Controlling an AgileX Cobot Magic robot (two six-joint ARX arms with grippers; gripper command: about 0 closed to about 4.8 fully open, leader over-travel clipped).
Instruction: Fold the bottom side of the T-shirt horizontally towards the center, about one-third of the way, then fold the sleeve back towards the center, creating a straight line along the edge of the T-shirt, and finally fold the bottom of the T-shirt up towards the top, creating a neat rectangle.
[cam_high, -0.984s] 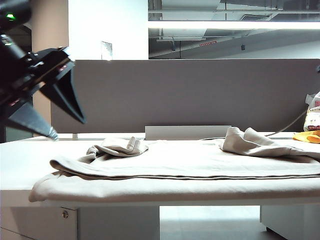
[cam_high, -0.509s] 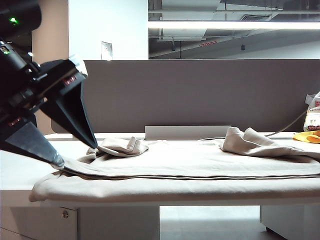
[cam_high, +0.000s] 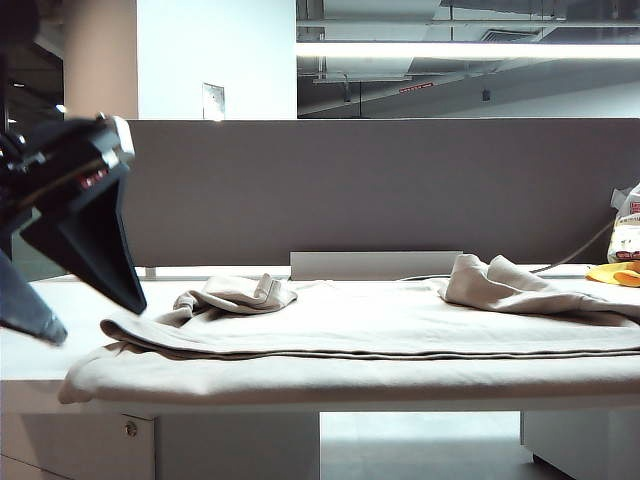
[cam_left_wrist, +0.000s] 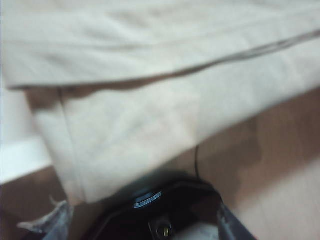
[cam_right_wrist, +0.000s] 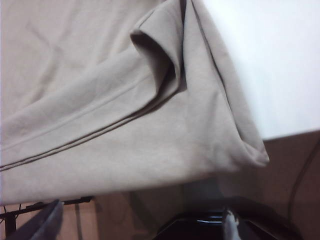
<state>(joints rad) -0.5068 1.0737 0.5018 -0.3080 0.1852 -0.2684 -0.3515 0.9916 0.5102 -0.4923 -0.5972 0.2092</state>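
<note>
We found the T-shirt (cam_high: 380, 335) spread across the white table (cam_high: 40, 320), its near portion draped over the front edge. A long flap already lay doubled over the body, its stitched hem (cam_high: 400, 353) running straight along the width, so we judged the first lengthwise fold done. One sleeve (cam_high: 240, 293) sat bunched near the back on the left of the exterior view, and another rumpled mound (cam_high: 500, 282) rose on the right; neither looked laid flat along a clean edge, so we judged the sleeve fold and the final fold into a rectangle as left to do.

Our left gripper (cam_high: 85, 290) hung at the left end of the table, beside the shirt's corner, fingers spread wide and holding nothing. Our right gripper (cam_right_wrist: 142, 220) appeared only in its own wrist view, above the draped cloth at the table's edge, its fingertips far apart and empty. A yellow-and-white packet (cam_high: 625, 235) stood at the far right.
</note>
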